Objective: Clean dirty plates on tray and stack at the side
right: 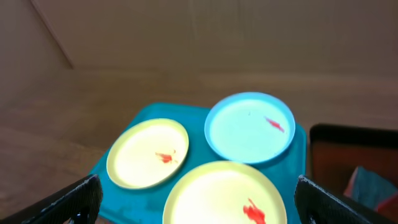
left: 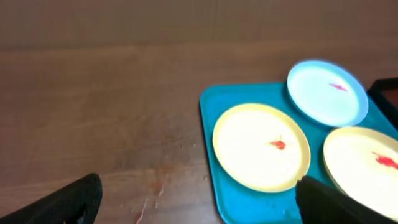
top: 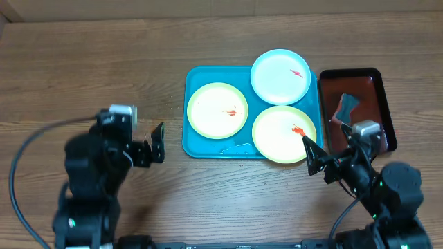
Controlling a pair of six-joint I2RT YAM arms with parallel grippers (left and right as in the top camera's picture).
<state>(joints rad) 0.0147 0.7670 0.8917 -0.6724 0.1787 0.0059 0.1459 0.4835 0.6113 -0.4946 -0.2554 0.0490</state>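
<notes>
The teal tray (top: 201,145) holds three plates, each with a small red smear. A pale yellow-green plate (top: 217,111) lies at the left, a second one (top: 284,133) at the front right, and a light blue one (top: 280,76) at the back right. My left gripper (top: 158,142) is open and empty over the wood just left of the tray. In the left wrist view it (left: 199,199) straddles the tray's left edge (left: 214,106). My right gripper (top: 318,159) is open and empty at the tray's front right corner. In the right wrist view it (right: 199,199) hangs above the near plate (right: 224,193).
A smaller dark red-black tray (top: 384,104) sits right of the teal tray and holds a grey-blue cloth (top: 345,107). Bare wooden table (top: 90,62) spreads to the left and in front of the tray.
</notes>
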